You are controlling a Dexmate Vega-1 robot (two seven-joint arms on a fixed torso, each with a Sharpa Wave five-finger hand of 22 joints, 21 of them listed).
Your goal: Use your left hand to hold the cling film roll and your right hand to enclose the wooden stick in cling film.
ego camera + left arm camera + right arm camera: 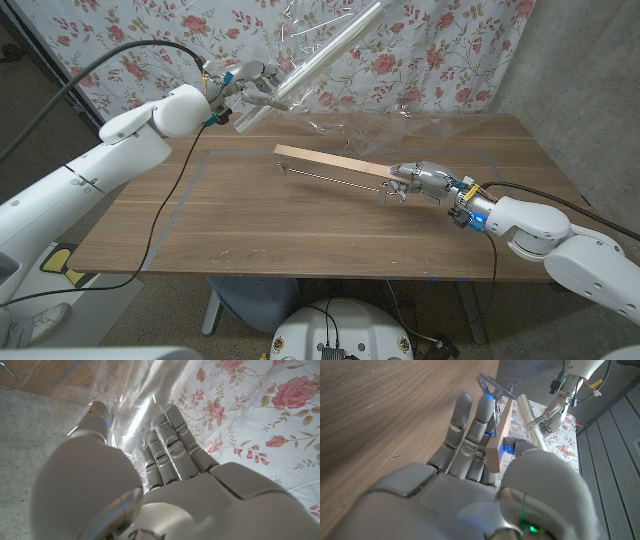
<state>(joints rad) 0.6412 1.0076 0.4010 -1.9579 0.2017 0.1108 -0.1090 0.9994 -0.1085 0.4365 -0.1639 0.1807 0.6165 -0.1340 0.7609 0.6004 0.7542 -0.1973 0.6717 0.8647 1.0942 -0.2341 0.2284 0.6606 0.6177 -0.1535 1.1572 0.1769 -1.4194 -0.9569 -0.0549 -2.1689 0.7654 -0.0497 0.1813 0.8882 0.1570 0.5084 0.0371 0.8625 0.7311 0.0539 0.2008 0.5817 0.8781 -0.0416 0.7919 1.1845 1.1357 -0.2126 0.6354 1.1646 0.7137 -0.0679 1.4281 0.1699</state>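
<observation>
My left hand (248,86) grips the lower end of the cling film roll (318,57), held up in the air at the back left and slanting up to the right. A loose sheet of clear film (370,75) hangs from it toward the table's far edge. In the left wrist view my left hand (150,475) wraps around the shiny roll (127,415). My right hand (415,182) grips the near end of the wooden stick (325,162), lifted well above the table. In the right wrist view the stick (499,440) sits between the fingers and thumb of my right hand (485,480).
The wooden table (280,230) has a taped rectangle outline. A floral curtain (130,35) hangs behind it. Crumpled film lies on the table's far side (350,128). A grey wall (590,70) stands to the right.
</observation>
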